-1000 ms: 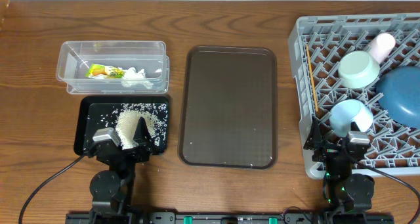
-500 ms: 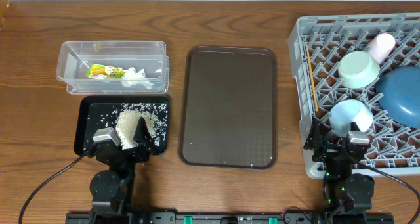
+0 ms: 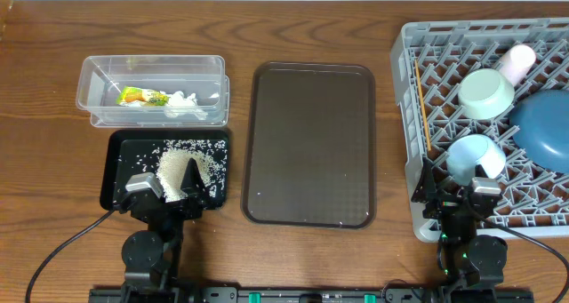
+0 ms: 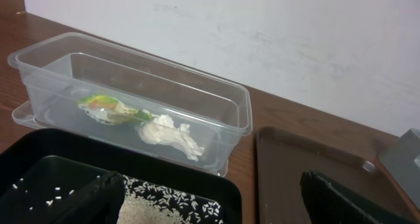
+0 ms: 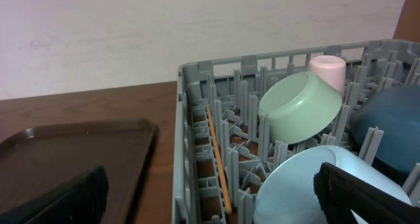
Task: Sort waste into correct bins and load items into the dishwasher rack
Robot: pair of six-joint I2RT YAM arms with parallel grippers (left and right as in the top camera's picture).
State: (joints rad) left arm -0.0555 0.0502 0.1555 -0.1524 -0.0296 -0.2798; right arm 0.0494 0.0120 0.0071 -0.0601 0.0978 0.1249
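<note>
I judge the sorting and loading essentially done, so the next move calls only for a check for strays. Left of the dark brown rectangular serving tray, on its far side, the clear plastic rectangular tub holds the crinkled yellow-green snack wrapper and the crumpled white tissue. Left of the serving tray on its near side, the shallow black rectangular tray carries the loose white rice grains. My left gripper hangs over it, fingers spread wide and holding nothing. A few pale specks on the serving tray may be grains or glints; I cannot tell. Right of it, the square grey lattice dishwasher rack holds the thin wooden chopstick, the pale mint bowl, the light-blue bowl, the small pink cup and the large dark-blue round dish. My right gripper hovers at the rack's near edge, fingers wide apart and empty.
</note>
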